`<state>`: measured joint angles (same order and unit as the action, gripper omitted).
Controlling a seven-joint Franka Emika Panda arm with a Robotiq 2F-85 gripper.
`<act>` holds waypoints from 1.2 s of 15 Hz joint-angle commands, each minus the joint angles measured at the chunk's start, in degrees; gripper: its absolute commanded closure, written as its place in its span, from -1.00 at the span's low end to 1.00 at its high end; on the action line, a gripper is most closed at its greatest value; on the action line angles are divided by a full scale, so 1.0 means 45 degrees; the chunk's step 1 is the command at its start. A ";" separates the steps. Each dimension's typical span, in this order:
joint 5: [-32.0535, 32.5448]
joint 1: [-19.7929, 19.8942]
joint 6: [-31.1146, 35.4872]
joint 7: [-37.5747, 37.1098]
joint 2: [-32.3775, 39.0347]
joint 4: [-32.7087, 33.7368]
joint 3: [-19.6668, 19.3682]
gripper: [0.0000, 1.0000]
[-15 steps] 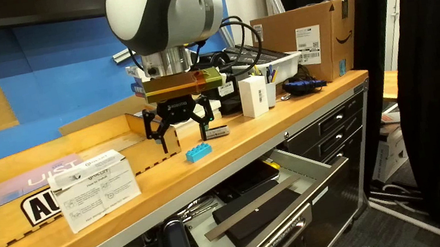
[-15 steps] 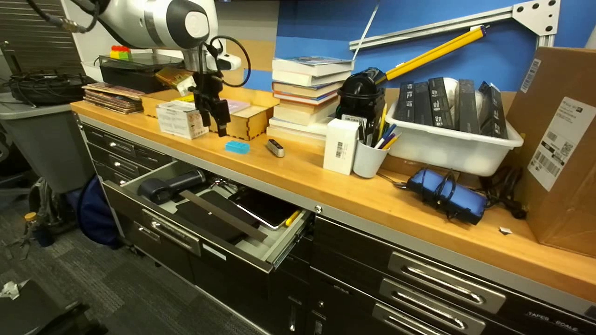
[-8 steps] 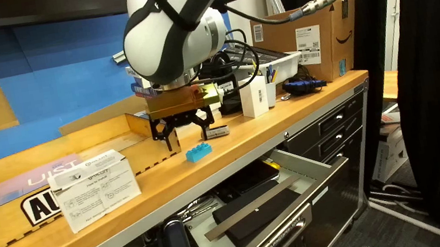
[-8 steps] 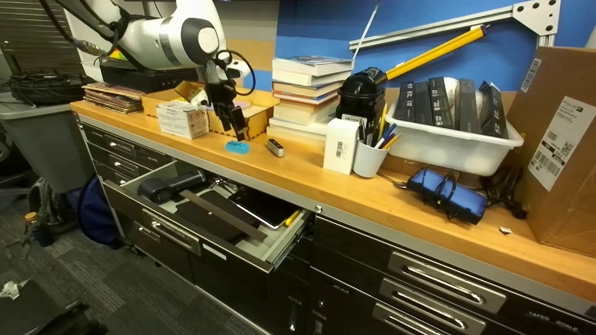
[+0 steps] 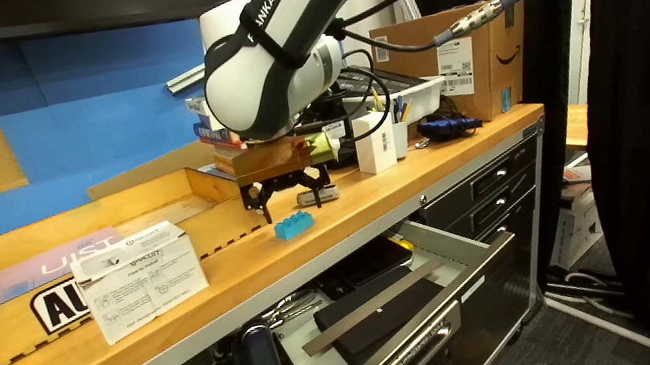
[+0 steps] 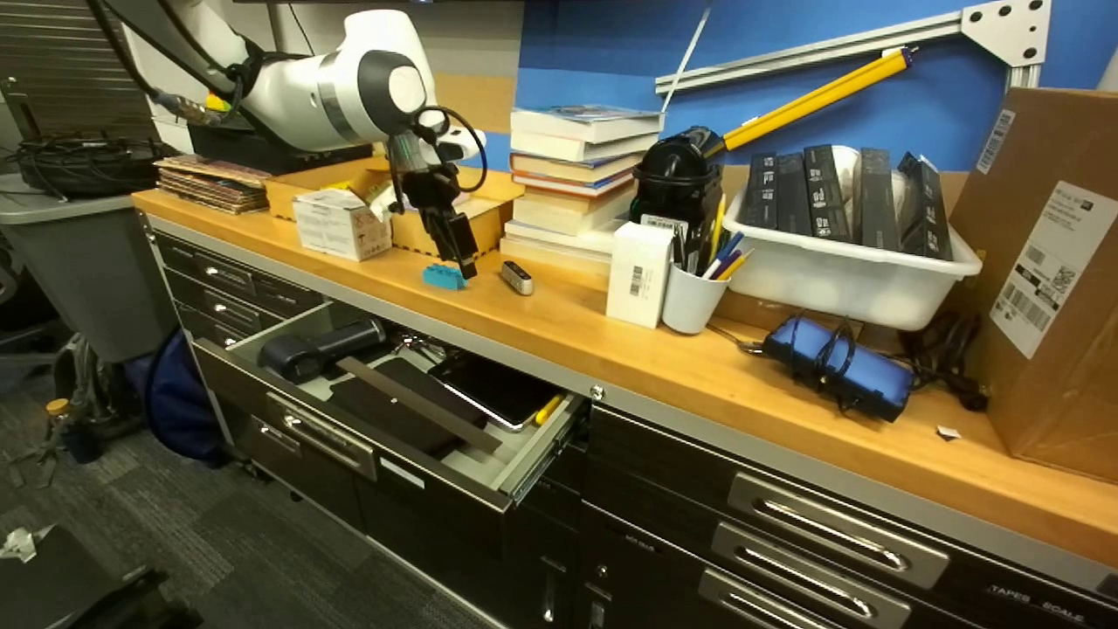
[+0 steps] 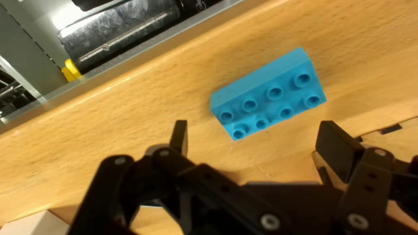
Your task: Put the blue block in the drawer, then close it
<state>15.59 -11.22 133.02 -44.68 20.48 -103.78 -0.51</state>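
Though near block point(image 7: 266, 96), 2 fingers point(image 7: 338, 150) apart

Smooth plastic blue block point(image 7: 267, 93), grained wood countertop point(image 7: 137, 107); pale metal drawer point(image 5: 450, 239), shiny bar handle point(image 6: 325, 447), matt cardboard box point(image 5: 488, 82)

I've got a wooden tray point(image 5: 2, 342) in both exterior views, a pink sheet point(image 5: 33, 274) lettered UIST lying inside, a white printed carton point(image 5: 143, 282) just in front. Along the worktop point(image 6: 559, 323) I see stacked books point(image 6: 572, 166), there's a white box point(image 6: 636, 279), pen cup point(image 6: 688, 306) right beside it, white tub point(image 6: 847, 279) of dark boxes point(image 6: 821, 196), and a big cardboard box point(image 6: 1066, 402)!
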 commanded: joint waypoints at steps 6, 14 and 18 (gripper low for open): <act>-0.0176 -0.0363 -0.0904 -0.0300 0.0004 0.0040 -0.0029 -0.02; -0.1076 -0.0098 -0.2773 -0.0106 -0.1717 -0.1660 0.0252 0.60; -0.1544 0.0023 -0.3100 -0.0124 -0.2063 -0.2715 0.0388 0.60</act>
<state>10.32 -12.17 119.23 -45.57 13.94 -111.63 0.02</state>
